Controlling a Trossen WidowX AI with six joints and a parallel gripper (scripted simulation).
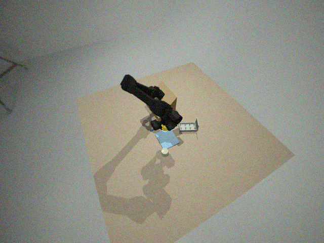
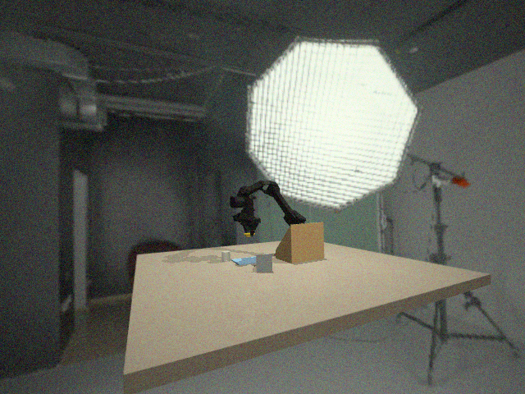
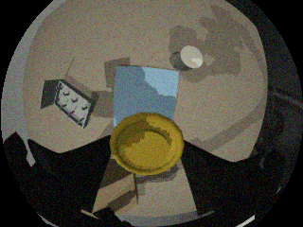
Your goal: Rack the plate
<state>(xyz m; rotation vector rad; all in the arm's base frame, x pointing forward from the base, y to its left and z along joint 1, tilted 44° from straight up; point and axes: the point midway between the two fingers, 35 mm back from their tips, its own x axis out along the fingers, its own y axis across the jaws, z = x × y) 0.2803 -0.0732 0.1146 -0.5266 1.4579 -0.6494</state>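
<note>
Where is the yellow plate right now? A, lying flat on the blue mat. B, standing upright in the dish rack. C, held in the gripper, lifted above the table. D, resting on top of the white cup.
C: the yellow plate sits clamped in the gripper, which hangs well above the blue mat, while the dish rack holds nothing and the white cup stands apart.

One yellow plate (image 3: pixel 146 146), one grey dish rack (image 1: pixel 188 126), one blue mat (image 1: pixel 166 138), one white cup (image 1: pixel 164 151), one tan wedge block (image 2: pixel 302 243).
</note>
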